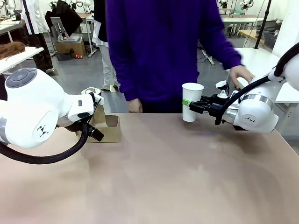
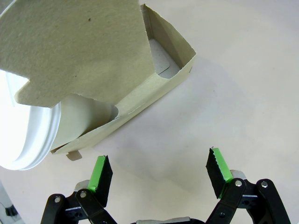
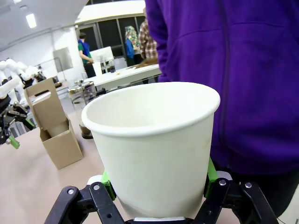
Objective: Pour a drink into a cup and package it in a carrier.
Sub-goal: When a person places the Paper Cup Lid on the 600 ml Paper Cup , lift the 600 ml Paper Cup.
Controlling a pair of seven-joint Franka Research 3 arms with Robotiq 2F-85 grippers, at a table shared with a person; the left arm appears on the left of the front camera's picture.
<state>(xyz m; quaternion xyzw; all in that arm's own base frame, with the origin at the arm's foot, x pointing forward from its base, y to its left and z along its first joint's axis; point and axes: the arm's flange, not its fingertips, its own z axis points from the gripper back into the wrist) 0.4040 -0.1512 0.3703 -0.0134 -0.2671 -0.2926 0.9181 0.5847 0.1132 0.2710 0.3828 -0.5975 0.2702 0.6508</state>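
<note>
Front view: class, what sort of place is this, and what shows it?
Probably a robotics lab: the right gripper holds a cup, the left gripper is open beside a carrier, and work tables stand behind the person.

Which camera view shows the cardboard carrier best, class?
The right wrist view: the carrier stands whole, tray and handle both visible. The left wrist view is close but crops the carrier. In the front view the left arm hides part of the carrier.
</note>
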